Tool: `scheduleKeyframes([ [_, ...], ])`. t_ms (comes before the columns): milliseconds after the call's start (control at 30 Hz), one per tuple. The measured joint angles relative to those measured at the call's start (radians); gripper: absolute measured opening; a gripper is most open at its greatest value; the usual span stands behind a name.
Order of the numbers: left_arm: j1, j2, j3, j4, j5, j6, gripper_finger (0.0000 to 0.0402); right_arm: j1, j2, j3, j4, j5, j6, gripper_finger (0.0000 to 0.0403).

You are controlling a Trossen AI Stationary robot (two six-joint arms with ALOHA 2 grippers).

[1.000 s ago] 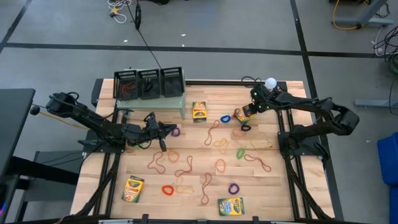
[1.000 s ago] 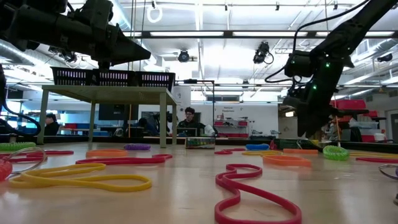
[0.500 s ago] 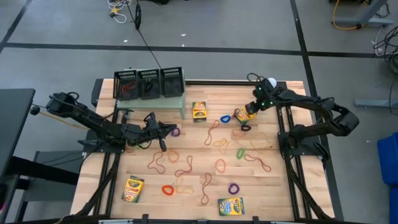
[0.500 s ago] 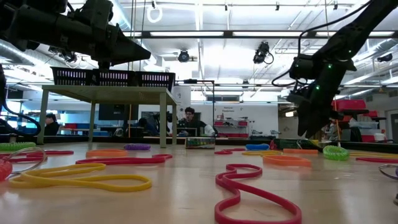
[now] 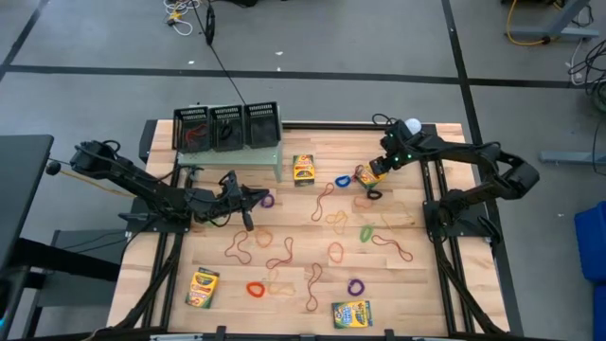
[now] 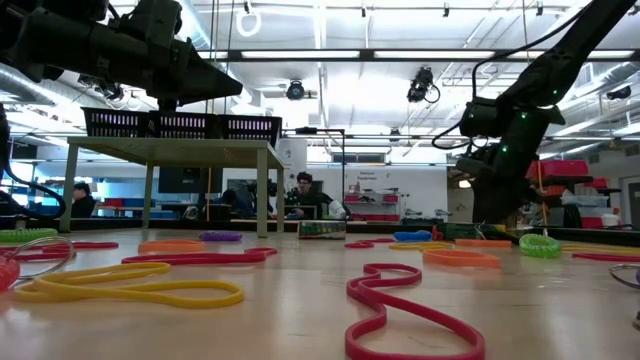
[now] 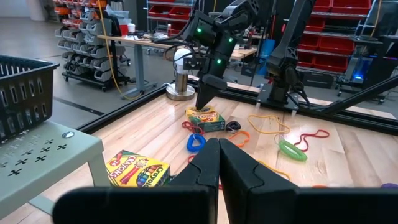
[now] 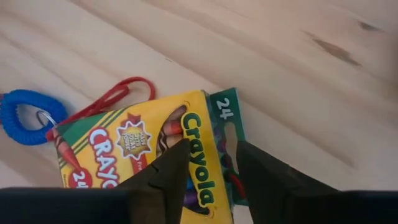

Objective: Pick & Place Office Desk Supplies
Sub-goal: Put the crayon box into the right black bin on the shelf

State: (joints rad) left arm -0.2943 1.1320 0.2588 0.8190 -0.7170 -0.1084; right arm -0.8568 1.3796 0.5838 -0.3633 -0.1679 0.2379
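Wood table (image 5: 436, 275) | crayon box (image 8: 155, 155): yellow-green, flat | right end effector (image 8: 211, 165) straddling

Floor (image 5: 379, 38): lying grey, crossed by dark tape lines.
Ceiling lights (image 6: 320, 55): glowing in long strips overhead.
Shelving (image 7: 348, 37): standing along the far wall, carrying red bins.
Workbench (image 7: 143, 43): standing beyond the table.
Person (image 6: 303, 195): sitting far back.
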Motion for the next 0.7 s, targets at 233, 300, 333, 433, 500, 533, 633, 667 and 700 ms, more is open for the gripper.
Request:
scheduleKeyframes([
  [233, 0.0, 0.0, 0.0, 0.0, 0.0, 0.0, 0.001, 0.003, 0.006, 0.0, 0.004, -0.018, 0.004, 0.0096],
  [300, 0.0, 0.0, 0.0, 0.0, 0.0, 0.0, 0.001, 0.004, 0.006, 0.0, -0.002, -0.024, -0.011, 0.008],
  [333, 0.0, 0.0, 0.0, 0.0, 0.0, 0.0, 0.001, 0.005, 0.006, 0.0, -0.002, -0.026, -0.015, 0.0072],
  [433, 0.0, 0.0, 0.0, 0.0, 0.0, 0.0, 0.001, 0.006, 0.005, 0.0, -0.004, -0.026, -0.032, 0.0047],
  [500, 0.0, 0.0, 0.0, 0.0, 0.0, 0.0, 0.001, 0.007, 0.006, 0.0, -0.004, -0.027, -0.039, 0.003],
  [533, 0.0, 0.0, 0.0, 0.0, 0.0, 0.0, 0.001, 0.007, 0.005, 0.0, -0.005, -0.028, -0.043, 0.0022],
  [633, 0.0, 0.0, 0.0, 0.0, 0.0, 0.0, 0.001, 0.011, -0.015, -0.003, -0.011, -0.016, -0.047, 0.0005],
  [667, 0.0, 0.0, 0.0, 0.0, 0.0, 0.0, 0.001, 0.014, -0.026, -0.004, -0.017, -0.006, -0.047, 0.0005],
  [700, 0.0, 0.0, 0.0, 0.0, 0.0, 0.0, 0.001, 0.018, -0.038, -0.004, -0.02, 0.001, -0.047, 0.0005],
])
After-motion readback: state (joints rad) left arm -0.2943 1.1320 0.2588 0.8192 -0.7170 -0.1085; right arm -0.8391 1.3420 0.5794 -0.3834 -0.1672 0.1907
